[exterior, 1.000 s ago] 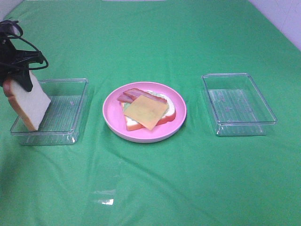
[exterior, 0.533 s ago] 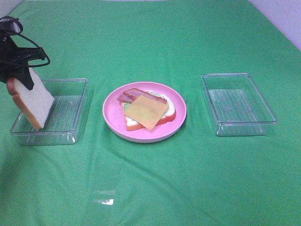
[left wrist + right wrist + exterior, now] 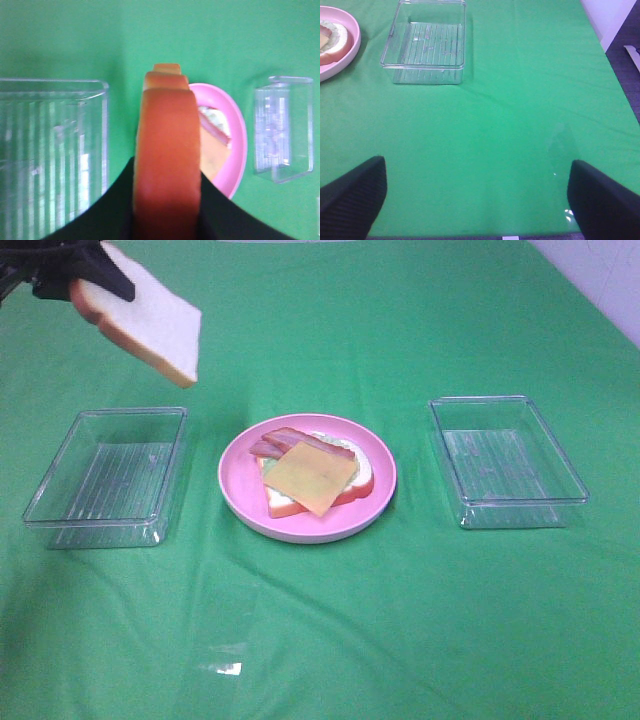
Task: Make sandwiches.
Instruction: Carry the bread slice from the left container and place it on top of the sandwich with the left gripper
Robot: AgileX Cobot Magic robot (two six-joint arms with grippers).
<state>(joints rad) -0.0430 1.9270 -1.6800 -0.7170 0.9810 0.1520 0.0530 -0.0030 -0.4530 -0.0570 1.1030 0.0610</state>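
Observation:
On the pink plate (image 3: 238, 483) at the table's middle lies an open sandwich (image 3: 310, 478): a bread slice with lettuce, bacon strips and a yellow cheese square on top. My left gripper (image 3: 98, 278) is high at the far left, shut on a second white bread slice (image 3: 150, 328), which hangs tilted in the air behind the left tray (image 3: 108, 480). The left wrist view shows that slice's orange-brown crust (image 3: 167, 150) edge-on between the dark fingers (image 3: 107, 210), with the plate (image 3: 239, 137) beyond. My right gripper (image 3: 477, 200) stands open over bare cloth, nothing between its fingers.
Two clear plastic trays flank the plate, the left tray and the right tray (image 3: 507, 462), both with nothing in them. The right wrist view shows the right tray (image 3: 427, 37) and part of the plate (image 3: 342, 50). A green cloth (image 3: 330, 620) covers the table.
My left gripper has lifted the bread slice out of the left tray, up and to the right. The plate, the trays and the right gripper have not moved.

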